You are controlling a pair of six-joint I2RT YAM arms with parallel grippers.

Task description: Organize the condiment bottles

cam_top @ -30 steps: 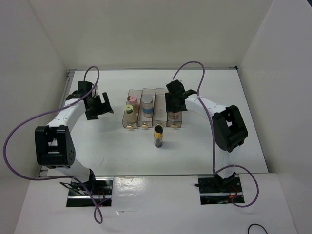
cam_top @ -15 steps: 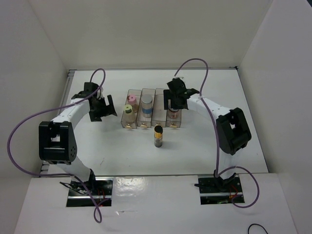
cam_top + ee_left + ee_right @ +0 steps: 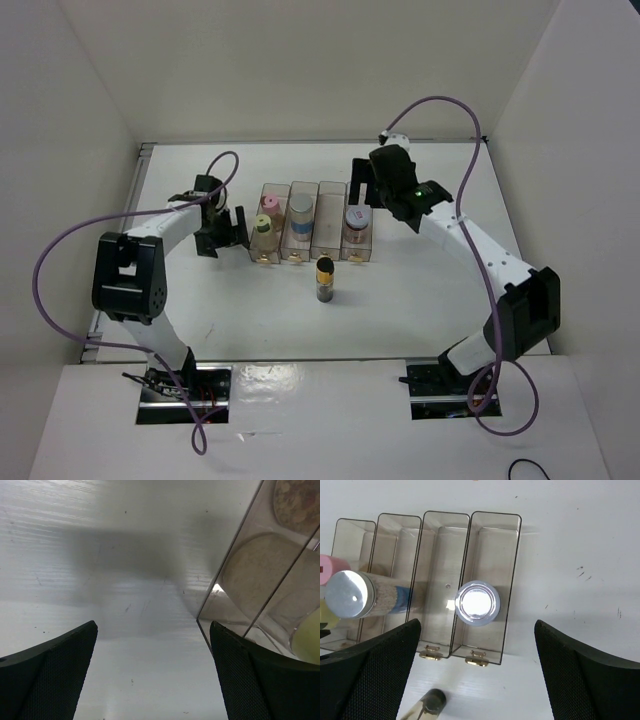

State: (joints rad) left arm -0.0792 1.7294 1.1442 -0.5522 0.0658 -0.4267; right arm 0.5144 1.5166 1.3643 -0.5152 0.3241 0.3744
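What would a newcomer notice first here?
A row of four clear bins sits in the middle, three of them holding jars. A dark jar stands alone just in front of the row. The right tool hangs open near the rightmost bin, and the left tool is open beside the leftmost.

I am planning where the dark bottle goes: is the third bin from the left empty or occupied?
Empty. In the right wrist view the third bin shows only its bare floor, with nothing standing inside.
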